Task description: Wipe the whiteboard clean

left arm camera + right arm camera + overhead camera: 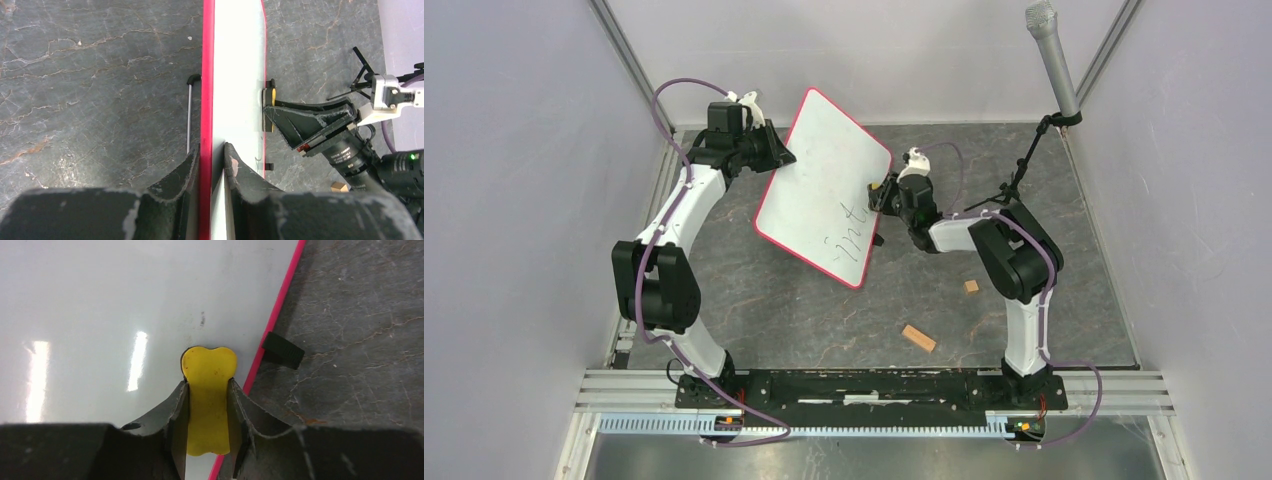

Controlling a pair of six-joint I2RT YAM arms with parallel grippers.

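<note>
Fingers of the left gripper (212, 152) pinch the red edge of the whiteboard (824, 180) and hold it tipped up over the grey table (774, 300). The right gripper (208, 384) squeezes a yellow eraser (208, 365) that presses on the white side, near black writing (849, 232).

Whiteboard (824, 185) tilted over table (764, 300), between the two grippers.
Left gripper (212, 152) clamped over board's left edge; right gripper (207, 384) at right edge, holding eraser (208, 365) against board face. Near block (918, 338) on table in front of board, right of centre; far block (971, 286) behind it, further right. Microphone (1052, 55) at back right.
</note>
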